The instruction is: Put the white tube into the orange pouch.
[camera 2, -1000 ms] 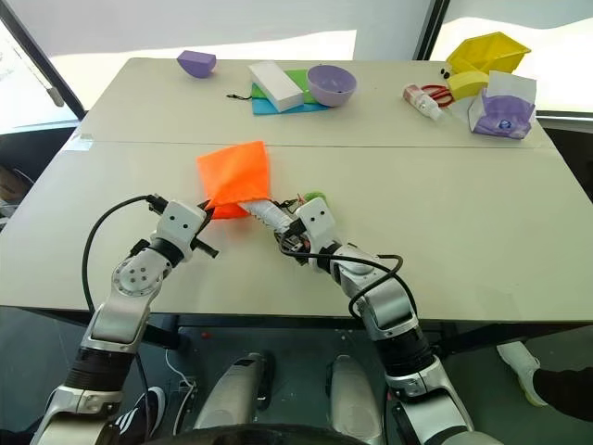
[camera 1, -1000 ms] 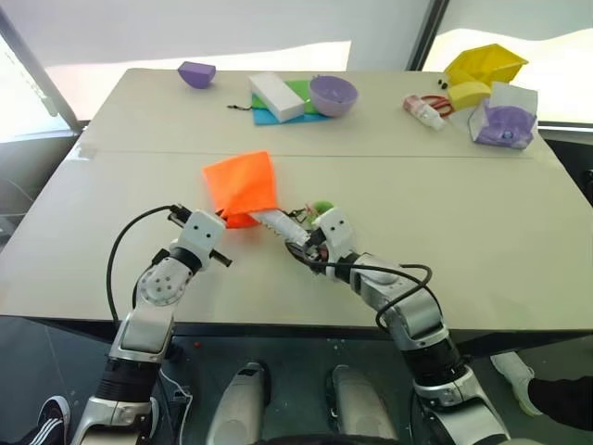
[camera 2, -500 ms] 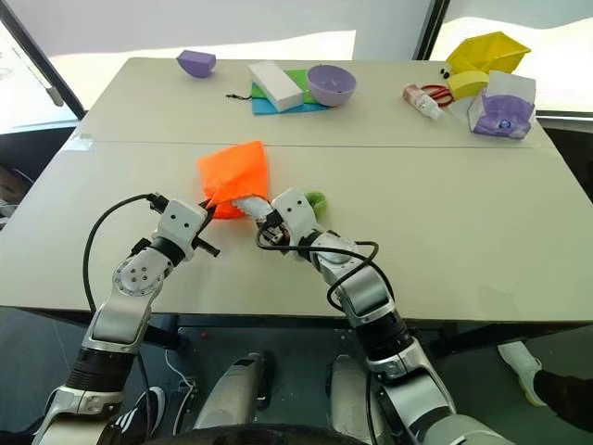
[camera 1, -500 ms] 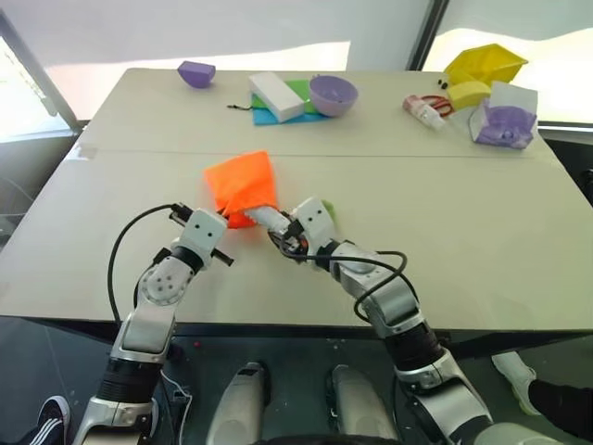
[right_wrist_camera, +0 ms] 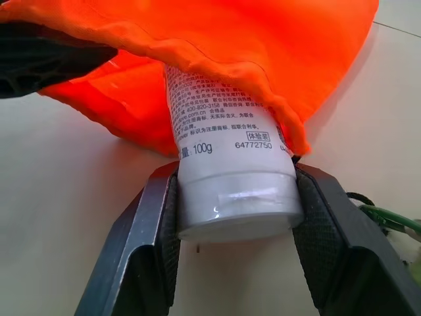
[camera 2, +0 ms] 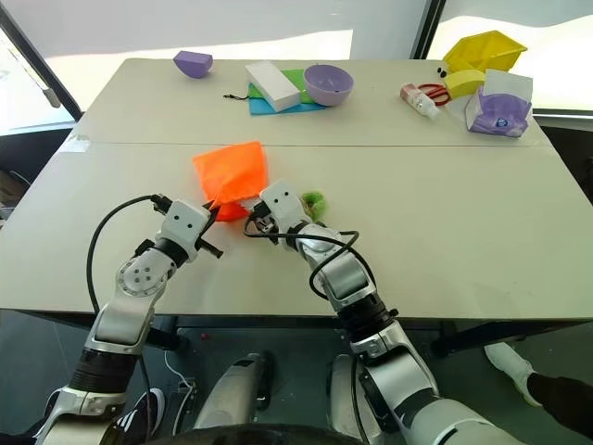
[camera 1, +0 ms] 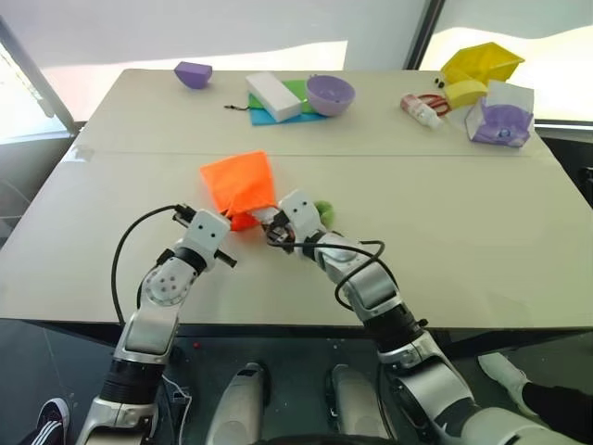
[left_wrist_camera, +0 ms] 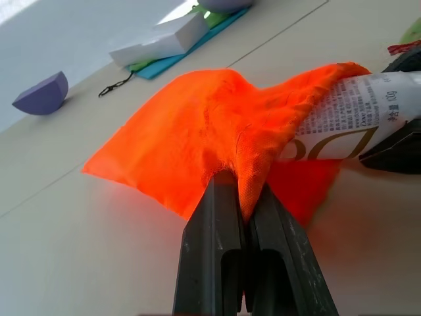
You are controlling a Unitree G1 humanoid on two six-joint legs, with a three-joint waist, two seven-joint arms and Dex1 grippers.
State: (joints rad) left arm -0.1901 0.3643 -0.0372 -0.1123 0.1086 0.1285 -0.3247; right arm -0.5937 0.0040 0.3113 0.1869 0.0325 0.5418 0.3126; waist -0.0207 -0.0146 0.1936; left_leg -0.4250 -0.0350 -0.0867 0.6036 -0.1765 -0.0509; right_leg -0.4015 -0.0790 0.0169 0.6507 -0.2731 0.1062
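Between right hand [right_wrist_camera: 233, 217] fingers: white tube [right_wrist_camera: 223, 164], front half inside orange pouch [left_wrist_camera: 197, 131]; left hand [left_wrist_camera: 240, 217] clamps pouch rim.

My grippers: two, left gripper [camera 1: 225, 221] and right gripper [right_wrist_camera: 230, 217]. One white tube [right_wrist_camera: 223, 141]. One orange pouch [camera 1: 238, 182]. One green pom-pom [camera 1: 322, 209]. One purple half-round block. One purple bowl [camera 1: 331, 94]. One white block [camera 1: 274, 96]. One yellow container [camera 1: 480, 65]. One small white bottle [camera 1: 422, 110]. One table [camera 1: 463, 204].
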